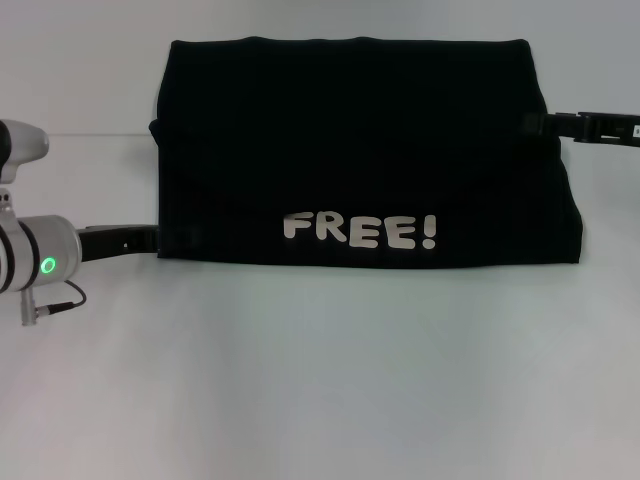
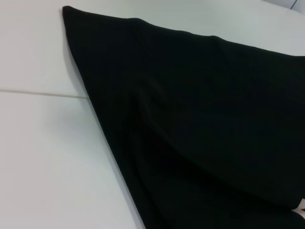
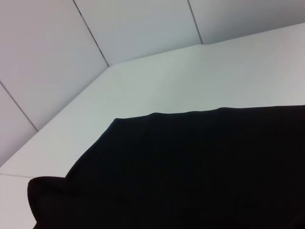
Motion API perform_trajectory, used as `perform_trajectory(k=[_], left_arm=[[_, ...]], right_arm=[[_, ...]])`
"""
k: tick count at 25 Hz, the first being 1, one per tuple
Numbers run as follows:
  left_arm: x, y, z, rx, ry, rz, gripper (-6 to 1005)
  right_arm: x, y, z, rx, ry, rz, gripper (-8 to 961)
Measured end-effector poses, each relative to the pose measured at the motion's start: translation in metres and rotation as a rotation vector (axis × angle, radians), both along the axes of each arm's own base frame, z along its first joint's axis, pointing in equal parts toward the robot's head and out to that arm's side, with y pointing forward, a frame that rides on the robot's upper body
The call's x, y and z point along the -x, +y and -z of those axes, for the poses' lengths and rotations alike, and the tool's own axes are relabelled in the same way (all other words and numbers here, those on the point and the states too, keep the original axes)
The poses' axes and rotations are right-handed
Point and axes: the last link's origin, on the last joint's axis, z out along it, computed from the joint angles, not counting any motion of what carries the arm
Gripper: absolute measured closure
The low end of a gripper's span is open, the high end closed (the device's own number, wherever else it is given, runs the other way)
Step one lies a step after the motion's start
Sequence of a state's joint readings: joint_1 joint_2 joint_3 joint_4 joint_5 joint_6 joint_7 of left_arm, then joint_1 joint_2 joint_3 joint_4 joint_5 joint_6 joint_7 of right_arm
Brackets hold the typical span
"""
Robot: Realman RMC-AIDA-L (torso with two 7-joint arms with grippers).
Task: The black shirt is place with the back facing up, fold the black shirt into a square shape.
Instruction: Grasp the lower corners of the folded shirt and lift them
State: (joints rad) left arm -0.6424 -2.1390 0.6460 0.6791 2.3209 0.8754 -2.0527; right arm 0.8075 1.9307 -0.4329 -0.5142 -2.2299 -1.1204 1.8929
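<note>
So the black shirt is lying on the white surface as a wide rectangle, already folded over, with the white "FREE!" lettering showing along its near edge. It sits toward the far half of the surface, roughly centered side to side, and the near half of the surface in front of it is bare white.

The left end effector comes in from the left edge of the surface and meets the shirt at its near-left corner; its tip disappears right at the fabric there, so whether its fingers are spread or pinching the cloth can't be told. The right end effector reaches in from the right side and meets the shirt's right edge up near the far-right corner, same deal, tip lost against the black fabric, can't tell how open it is.

The left wrist view is mostly shirt draped over the surface with a seam line beside it. The right wrist view shows the shirt's edge with pale wall panels behind the surface.
</note>
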Motion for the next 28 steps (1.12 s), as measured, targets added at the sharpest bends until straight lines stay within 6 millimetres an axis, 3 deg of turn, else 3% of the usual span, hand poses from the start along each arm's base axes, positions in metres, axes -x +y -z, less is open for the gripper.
perform_trajectory(k=[20, 28], left_arm=[[-0.01, 0.004, 0.011, 0.063, 0.071, 0.055, 221], [-0.008, 0.006, 0.006, 0.053, 0.079, 0.053, 550]], right_arm=[[-0.003, -0.001, 0.0, -0.005, -0.007, 0.011, 314], [-0.007, -0.002, -0.002, 0.0, -0.018, 0.018, 315]])
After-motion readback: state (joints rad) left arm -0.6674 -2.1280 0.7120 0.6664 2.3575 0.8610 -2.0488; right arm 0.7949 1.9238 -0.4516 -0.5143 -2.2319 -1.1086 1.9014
